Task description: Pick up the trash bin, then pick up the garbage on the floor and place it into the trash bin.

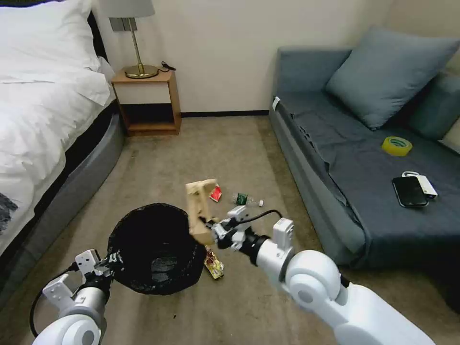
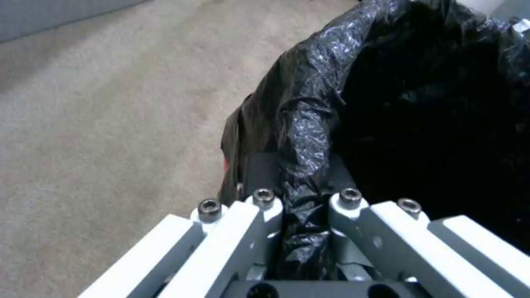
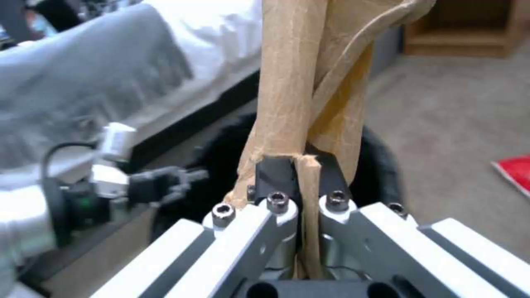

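The round black trash bin (image 1: 153, 249), lined with a black bag, hangs low over the carpet at lower left. My left gripper (image 1: 112, 261) is shut on its near rim (image 2: 304, 174). My right gripper (image 1: 208, 230) is shut on the tan paper piece (image 1: 199, 206), which stands upright just right of the bin's rim (image 3: 292, 82). On the carpet lie a red snack packet (image 1: 216, 193), a clear bottle with a green label (image 1: 245, 199), and a yellow-brown wrapper (image 1: 213, 262) beside the bin's base.
A white bed (image 1: 43, 110) runs along the left. A grey sofa (image 1: 364, 158) on the right holds a yellow tape roll (image 1: 396, 145) and a black phone (image 1: 409, 191). A wooden nightstand (image 1: 146, 100) with a lamp stands at the back wall.
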### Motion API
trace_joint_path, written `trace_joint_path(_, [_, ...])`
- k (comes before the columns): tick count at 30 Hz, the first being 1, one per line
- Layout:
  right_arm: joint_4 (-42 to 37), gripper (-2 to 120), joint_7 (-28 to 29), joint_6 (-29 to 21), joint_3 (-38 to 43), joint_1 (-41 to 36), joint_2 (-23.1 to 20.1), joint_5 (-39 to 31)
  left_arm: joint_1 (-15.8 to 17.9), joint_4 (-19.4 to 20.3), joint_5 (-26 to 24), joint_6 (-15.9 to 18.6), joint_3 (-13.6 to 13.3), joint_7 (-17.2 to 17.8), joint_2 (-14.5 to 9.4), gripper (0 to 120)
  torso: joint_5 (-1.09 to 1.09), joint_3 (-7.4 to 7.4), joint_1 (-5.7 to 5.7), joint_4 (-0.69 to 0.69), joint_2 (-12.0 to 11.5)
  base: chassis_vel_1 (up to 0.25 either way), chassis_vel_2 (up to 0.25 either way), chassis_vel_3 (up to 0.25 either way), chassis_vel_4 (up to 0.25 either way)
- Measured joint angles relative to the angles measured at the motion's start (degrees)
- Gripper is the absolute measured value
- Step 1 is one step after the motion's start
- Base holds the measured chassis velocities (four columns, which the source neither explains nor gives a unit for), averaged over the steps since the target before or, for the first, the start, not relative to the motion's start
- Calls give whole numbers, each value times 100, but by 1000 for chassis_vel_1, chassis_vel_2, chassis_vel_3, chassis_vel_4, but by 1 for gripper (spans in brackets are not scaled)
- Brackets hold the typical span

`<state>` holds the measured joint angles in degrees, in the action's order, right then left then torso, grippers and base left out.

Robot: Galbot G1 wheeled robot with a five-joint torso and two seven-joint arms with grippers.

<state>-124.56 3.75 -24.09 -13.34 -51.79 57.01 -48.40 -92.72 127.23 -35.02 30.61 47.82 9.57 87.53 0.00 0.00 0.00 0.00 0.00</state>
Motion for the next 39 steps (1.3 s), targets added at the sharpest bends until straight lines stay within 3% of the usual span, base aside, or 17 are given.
trace_joint_path(11, [242, 0, -113, -34, -715, 373, 370, 337, -62, 112, 123, 6, -193, -37, 79, 4, 0, 0, 0, 0, 0, 0, 0, 0, 0])
trace_joint_path(19, [527, 0, -194, -19, -925, 435, 537, 653, -49, 201, 61, 7, -181, -82, 65, 4, 0, 0, 0, 0, 0, 0, 0, 0, 0])
trace_joint_path(23, [622, 10, -219, -17, -980, 470, 575, 759, -17, 208, 6, 3, -144, -94, 41, 4, 0, 0, 0, 0, 0, 0, 0, 0, 0])
trace_joint_path(27, [746, 30, -265, -17, -1017, 503, 611, 875, 26, 220, -64, -9, -97, -112, 3, 4, 0, 0, 0, 0, 0, 0, 0, 0, 0])
trace_joint_path(29, [746, 30, -265, -17, -1017, 503, 611, 875, 26, 220, -64, -9, -97, -112, 3, 4, 0, 0, 0, 0, 0, 0, 0, 0, 0])
trace_joint_path(31, [763, 43, -276, -17, -1011, 494, 603, 909, 41, 214, -100, -18, -55, -120, -19, 4, 0, 0, 0, 0, 0, 0, 0, 0, 0])
trace_joint_path(39, [769, 68, -263, 8, -869, 337, 565, 958, 60, 139, -127, -34, -17, -119, -38, 4, 0, 0, 0, 0, 0, 0, 0, 0, 0])
